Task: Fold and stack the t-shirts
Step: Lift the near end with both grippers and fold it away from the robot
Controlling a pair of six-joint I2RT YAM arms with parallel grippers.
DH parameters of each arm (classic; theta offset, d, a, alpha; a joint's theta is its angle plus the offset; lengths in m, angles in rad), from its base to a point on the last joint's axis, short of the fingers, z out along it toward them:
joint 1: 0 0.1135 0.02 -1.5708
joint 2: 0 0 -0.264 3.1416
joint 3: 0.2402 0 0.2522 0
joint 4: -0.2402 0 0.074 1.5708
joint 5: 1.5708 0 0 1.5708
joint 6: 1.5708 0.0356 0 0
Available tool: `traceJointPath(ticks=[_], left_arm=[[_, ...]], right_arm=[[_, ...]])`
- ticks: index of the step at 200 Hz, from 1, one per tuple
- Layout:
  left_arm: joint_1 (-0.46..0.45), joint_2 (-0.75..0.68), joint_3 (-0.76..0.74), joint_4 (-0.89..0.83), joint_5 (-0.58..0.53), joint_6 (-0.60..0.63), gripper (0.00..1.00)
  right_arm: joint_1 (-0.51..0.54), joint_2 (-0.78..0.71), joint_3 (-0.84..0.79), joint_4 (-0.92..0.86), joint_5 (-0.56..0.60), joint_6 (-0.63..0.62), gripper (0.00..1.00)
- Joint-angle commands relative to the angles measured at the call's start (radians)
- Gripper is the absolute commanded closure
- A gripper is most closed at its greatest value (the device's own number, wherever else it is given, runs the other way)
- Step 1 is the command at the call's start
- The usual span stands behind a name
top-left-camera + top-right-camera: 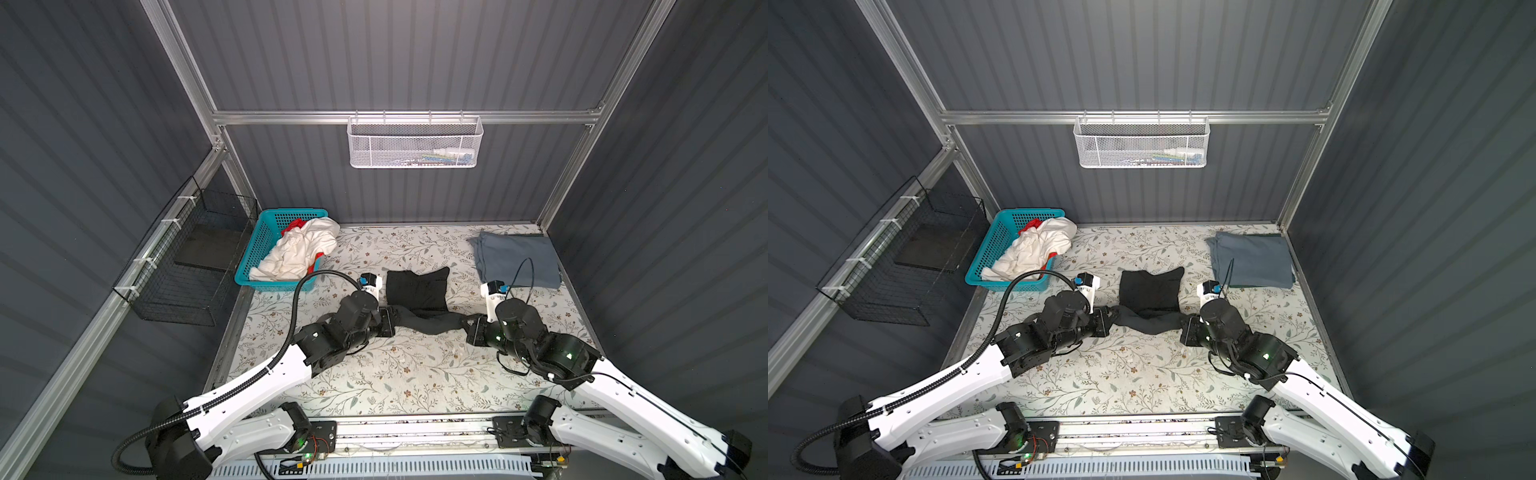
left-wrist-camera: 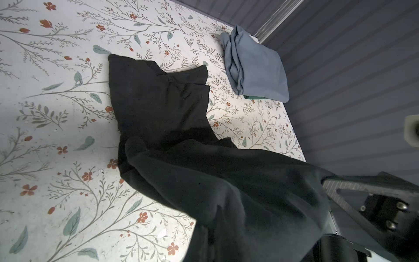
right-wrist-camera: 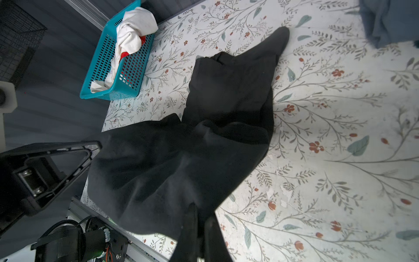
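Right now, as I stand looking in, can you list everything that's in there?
black t-shirt: one, black, mid-table, near edge lifted between both grippers
blue-grey t-shirt: one, slate blue-grey, folded, far right corner of the table
white t-shirt: one, white, crumpled in the teal basket
red t-shirt: one, red, mostly hidden under the white t-shirt
teal basket: one, teal, far left corner of the table
mesh basket: one, white, hung on the back rail
wire basket: one, black, on the left wall
table: one, floral cover
left gripper: one, black, shut on the black t-shirt
right gripper: one, black, shut on the black t-shirt
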Motion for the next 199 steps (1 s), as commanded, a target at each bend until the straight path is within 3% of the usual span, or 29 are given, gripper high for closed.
traceJointPath(ticks=[1,48,163,199], left_arm=[[-0.003,0.008,0.044,-0.020,-0.064,0.037,1.00],[0.034,0.074,0.135,-0.063,-0.079,0.089,1.00],[0.233,0.312,0.253,0.005,0.121,0.148,1.00],[0.282,0.404,0.301,0.031,0.179,0.168,1.00]], right_arm=[[-0.023,0.038,0.036,-0.002,-0.004,-0.053,1.00],[-0.118,0.109,0.056,0.067,-0.113,-0.057,1.00],[-0.273,0.363,0.099,0.223,-0.278,-0.065,1.00],[-0.303,0.436,0.143,0.226,-0.273,-0.077,1.00]])
